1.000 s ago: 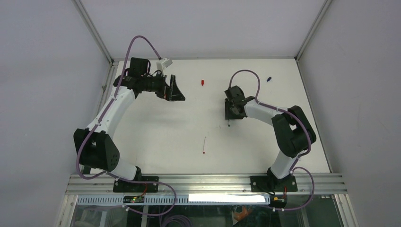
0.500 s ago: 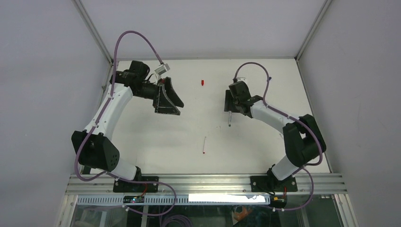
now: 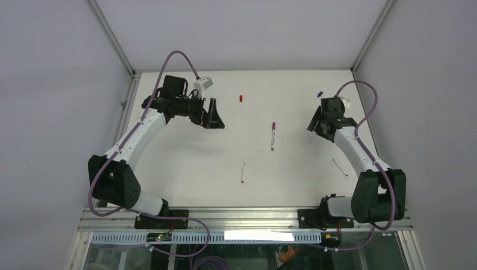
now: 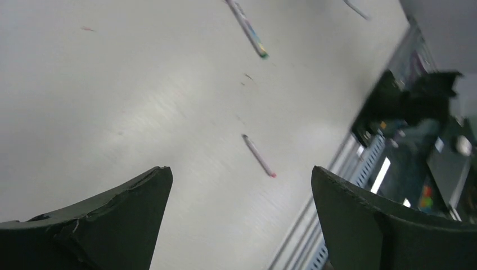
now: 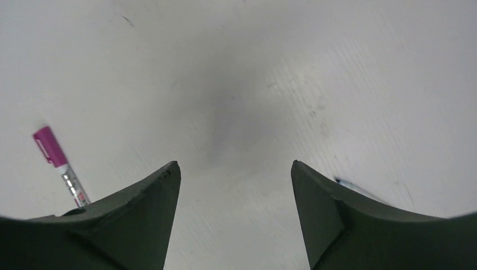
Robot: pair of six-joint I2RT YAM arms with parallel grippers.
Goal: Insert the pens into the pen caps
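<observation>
A pen wearing the magenta cap [image 3: 274, 126] lies free at the table's middle; it also shows in the right wrist view [image 5: 57, 161] and at the top of the left wrist view [image 4: 248, 30]. A red-tipped pen [image 3: 243, 172] lies nearer the front, and shows in the left wrist view [image 4: 258, 155]. A third pen [image 3: 339, 167] lies at the right, its blue tip beside my right finger [image 5: 360, 190]. The red cap [image 3: 241, 98] and the blue cap [image 3: 319, 94] lie at the back. My left gripper [image 3: 214, 117] [image 4: 241, 169] is open and empty. My right gripper [image 3: 316, 120] [image 5: 233, 164] is open and empty.
The white table [image 3: 185, 163] is walled by grey panels on three sides. A metal rail [image 3: 247, 216] runs along the front edge, also seen in the left wrist view [image 4: 365, 169].
My right gripper has let go of the magenta-capped pen and swung right, leaving it on the table. My left gripper stayed over the left side, only twisting and shifting a little.
</observation>
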